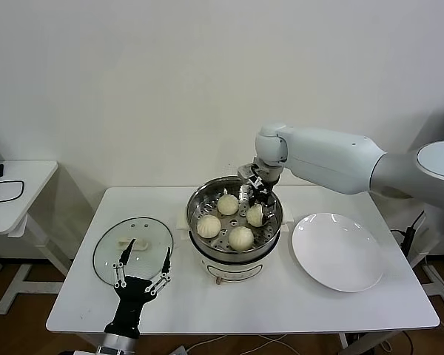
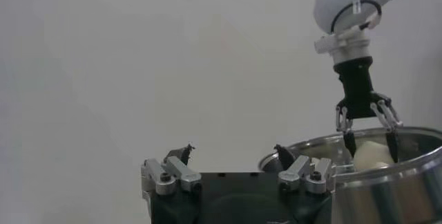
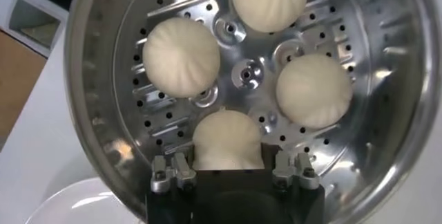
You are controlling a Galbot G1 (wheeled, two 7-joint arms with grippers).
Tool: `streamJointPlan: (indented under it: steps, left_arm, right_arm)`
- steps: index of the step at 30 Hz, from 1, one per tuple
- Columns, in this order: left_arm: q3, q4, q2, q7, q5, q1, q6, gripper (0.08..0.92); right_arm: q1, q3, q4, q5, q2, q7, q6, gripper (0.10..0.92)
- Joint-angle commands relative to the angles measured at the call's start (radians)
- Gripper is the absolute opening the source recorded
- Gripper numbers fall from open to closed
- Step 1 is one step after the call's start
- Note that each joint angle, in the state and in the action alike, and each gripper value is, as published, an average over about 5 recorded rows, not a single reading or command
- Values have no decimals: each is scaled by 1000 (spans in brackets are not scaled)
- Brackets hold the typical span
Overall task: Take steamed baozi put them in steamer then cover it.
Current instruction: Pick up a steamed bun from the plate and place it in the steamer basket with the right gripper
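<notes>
A white table (image 1: 340, 307) stands against a plain white wall, with a smaller white side table (image 1: 18, 185) off its left end. The steamer (image 1: 235, 214) sits near the table's middle, toward the back edge — a shiny perforated basket on a white pot base. All four steamed baozi (image 1: 240, 237) lie inside it, spread around the floor. The right gripper (image 1: 256, 209) reaches down into the basket from the back, its fingers parted around the bun on the right side; whether they touch it is unclear. An empty white plate (image 1: 337, 251) lies toward the right end. The glass lid (image 1: 132, 249) rests flat near the left end — the left gripper (image 1: 141, 270) hovers at the front edge by it, fingers spread.
</notes>
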Motion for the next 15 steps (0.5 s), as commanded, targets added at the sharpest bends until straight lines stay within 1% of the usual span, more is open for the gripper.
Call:
streamJointPlan:
  steps: [1,4,6,9,11,13,15]
  left_arm:
    - [-2,-1,-1,-1,0,-4,4,823]
    - [-2,-2,-1,-2,2,-7,9,823]
    - [-4,-2,-1,-2,6,-8,11,823]
    - [-8,-1,1,-5,29,-11,10,823]
    - [-11,1,3,-11,53,-15,11,823]
    - [-15,3,7,-20,82,-22,17,823]
    - [-19,10,14,-34,121,-33,29,823]
  right_arm:
    - [-18,10,-15,-9,8,15,-5,737]
    - [-4,29,6,5,-10,17,-6,797]
    - [8,48,30,13,-35,18,-5,816]
    - [11,126,75,26,-94,22,0,822]
    - [2,210,120,52,-149,51,12,822]
    - [-15,289,180,100,-217,153,45,823]
    - [-48,349,245,152,-289,348,110,823]
